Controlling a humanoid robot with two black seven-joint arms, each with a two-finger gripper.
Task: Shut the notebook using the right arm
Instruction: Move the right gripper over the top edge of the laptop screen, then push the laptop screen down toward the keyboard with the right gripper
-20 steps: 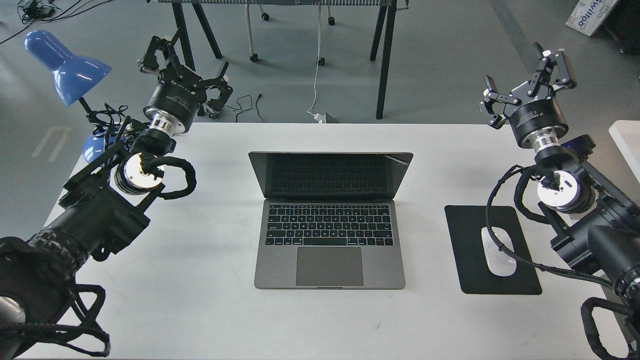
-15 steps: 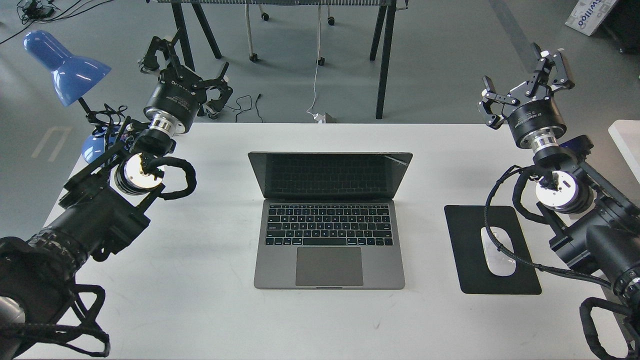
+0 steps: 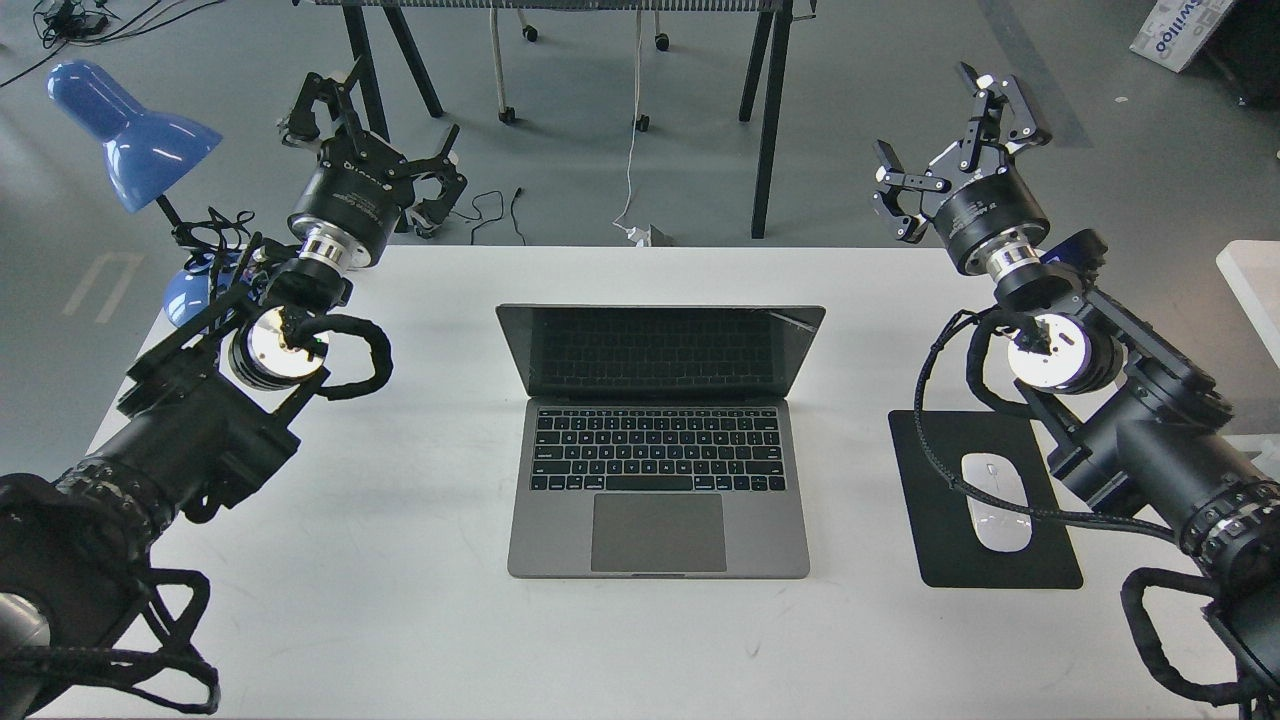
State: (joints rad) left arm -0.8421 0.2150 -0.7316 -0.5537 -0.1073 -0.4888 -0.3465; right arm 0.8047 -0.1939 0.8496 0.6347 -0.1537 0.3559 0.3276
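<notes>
The notebook [image 3: 658,490], a slim grey laptop with black keys and a large trackpad, lies open in the middle of the white table [image 3: 420,600]. Its dark screen [image 3: 660,350] stands up at the back, facing me. My right gripper [image 3: 950,145] is open and empty, held above the table's far right edge, well to the right of and behind the screen. My left gripper [image 3: 370,125] is open and empty beyond the far left edge of the table, near the blue lamp [image 3: 125,135].
A black mouse pad [image 3: 945,550] with a white mouse [image 3: 996,500] lies right of the notebook, under my right arm's braided cable [image 3: 960,480]. Table legs [image 3: 765,120] and a white cable stand on the floor behind. A white object [image 3: 1250,270] sits at the far right edge.
</notes>
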